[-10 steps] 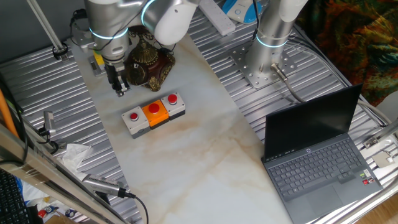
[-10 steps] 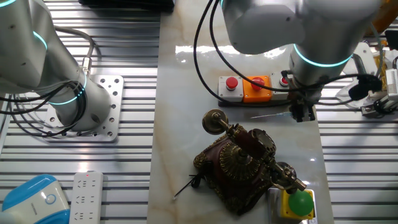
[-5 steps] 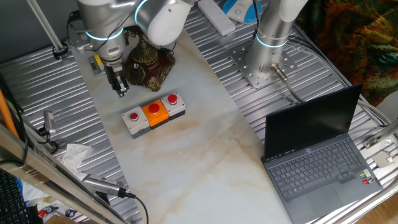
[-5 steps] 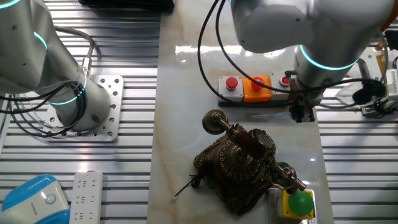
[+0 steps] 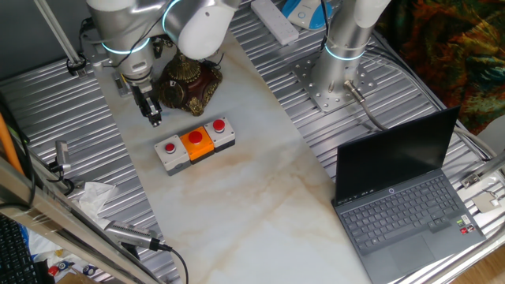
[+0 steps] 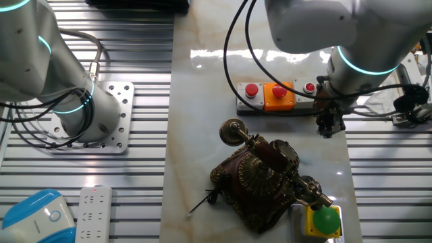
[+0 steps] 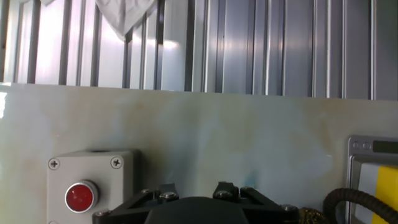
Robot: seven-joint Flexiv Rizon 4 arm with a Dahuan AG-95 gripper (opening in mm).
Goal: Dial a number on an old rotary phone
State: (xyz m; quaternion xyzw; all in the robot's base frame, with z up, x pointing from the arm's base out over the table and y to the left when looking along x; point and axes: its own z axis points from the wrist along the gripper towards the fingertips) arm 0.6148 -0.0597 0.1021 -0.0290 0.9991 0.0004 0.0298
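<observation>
The old rotary phone [image 5: 188, 84], dark reddish-brown with brass filigree, stands at the far end of the marble board; in the other fixed view [image 6: 260, 177] its handset lies across the cradle above the round dial. My gripper [image 5: 153, 118] hangs fingers down just left of the phone, between it and the grey button box [image 5: 194, 144], well above the board and touching neither. In the other fixed view the gripper [image 6: 329, 128] is beyond the phone, beside the box's end. Its fingers are partly open and hold nothing. The hand view shows only the gripper's black body, not the fingertips.
The grey box with red and orange buttons [image 6: 277, 96] also shows in the hand view [image 7: 93, 186]. An open laptop [image 5: 402, 197] sits at the near right. A second arm's base [image 5: 335, 79] stands behind. A green and yellow button [image 6: 324, 221] is beside the phone. A crumpled tissue [image 5: 95, 193] lies left.
My arm has shifted slightly sideways, and the gripper has moved a little along the board's edge near the button box. Phone and box have not moved.
</observation>
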